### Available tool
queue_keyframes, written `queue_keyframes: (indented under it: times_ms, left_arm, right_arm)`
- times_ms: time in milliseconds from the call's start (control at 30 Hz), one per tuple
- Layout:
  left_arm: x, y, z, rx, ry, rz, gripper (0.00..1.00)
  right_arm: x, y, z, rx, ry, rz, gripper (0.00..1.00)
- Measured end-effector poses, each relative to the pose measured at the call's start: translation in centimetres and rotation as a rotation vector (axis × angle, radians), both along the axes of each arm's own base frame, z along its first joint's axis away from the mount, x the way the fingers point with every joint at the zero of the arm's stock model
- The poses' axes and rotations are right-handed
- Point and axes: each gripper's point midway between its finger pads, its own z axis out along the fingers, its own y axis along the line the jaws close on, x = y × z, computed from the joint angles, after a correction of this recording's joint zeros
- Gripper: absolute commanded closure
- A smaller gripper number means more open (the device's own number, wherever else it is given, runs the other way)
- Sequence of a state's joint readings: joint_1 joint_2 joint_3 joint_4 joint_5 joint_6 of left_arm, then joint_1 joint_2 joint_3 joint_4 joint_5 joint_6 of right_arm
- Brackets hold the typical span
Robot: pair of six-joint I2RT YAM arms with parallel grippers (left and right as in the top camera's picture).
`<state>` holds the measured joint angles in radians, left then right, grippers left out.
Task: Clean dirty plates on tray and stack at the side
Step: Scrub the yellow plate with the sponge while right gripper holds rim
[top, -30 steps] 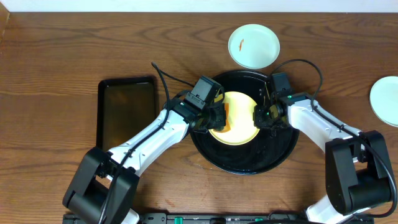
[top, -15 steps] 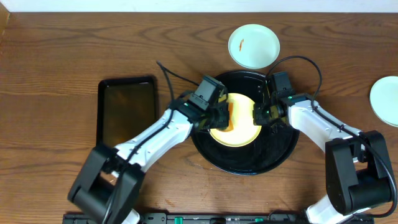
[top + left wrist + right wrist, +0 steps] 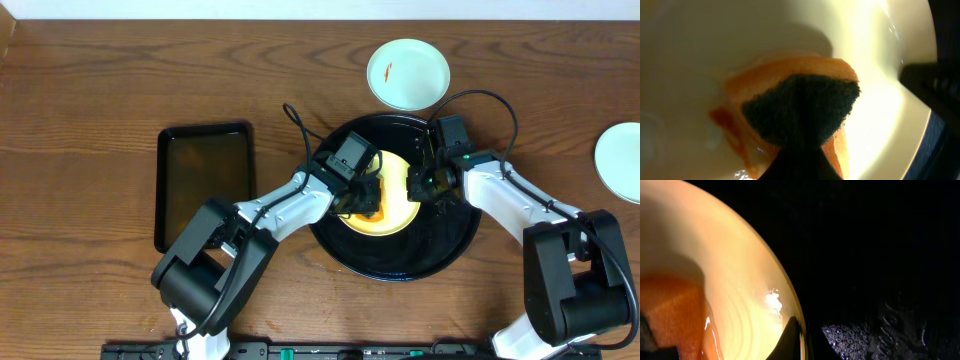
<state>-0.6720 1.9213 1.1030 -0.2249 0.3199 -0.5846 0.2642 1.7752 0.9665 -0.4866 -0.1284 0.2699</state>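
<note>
Your left gripper [image 3: 366,196], pinching the orange sponge [image 3: 800,110], has come down onto the yellow plate [image 3: 397,212], moving only slightly right — scrubbing is underway. The right gripper [image 3: 418,188] clamps the plate's right rim on the round black tray [image 3: 440,252].

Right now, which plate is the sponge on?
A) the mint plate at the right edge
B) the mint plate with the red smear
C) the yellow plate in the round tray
C: the sponge lies on the yellow plate inside the round black tray; the smeared mint plate and the other mint plate sit outside it.
</note>
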Motion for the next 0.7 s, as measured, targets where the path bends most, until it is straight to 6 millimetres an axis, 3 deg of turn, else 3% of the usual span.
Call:
queue_keyframes:
  times_ms: [67,333,533,700]
  left_arm:
    - [0.5,0.4,0.0,0.022,-0.007,0.025,0.93]
    - [4.4,5.4,0.5,0.343,-0.17,0.087,0.93]
    - [4.8,6.2,1.0,0.5,-0.27,0.029,0.93]
    - [5.4,6.9,2.6,0.585,-0.288,0.02,0.93]
  right_arm:
    - [-0.1,0.0,0.0,0.0,0.005,0.0,0.99]
    - [-0.3,0.0,0.0,0.001,0.012,-0.007,0.99]
    - [-0.4,0.0,0.0,0.001,0.017,-0.009,0.99]
    - [-0.4,-0.1,0.0,0.001,0.019,-0.01,0.99]
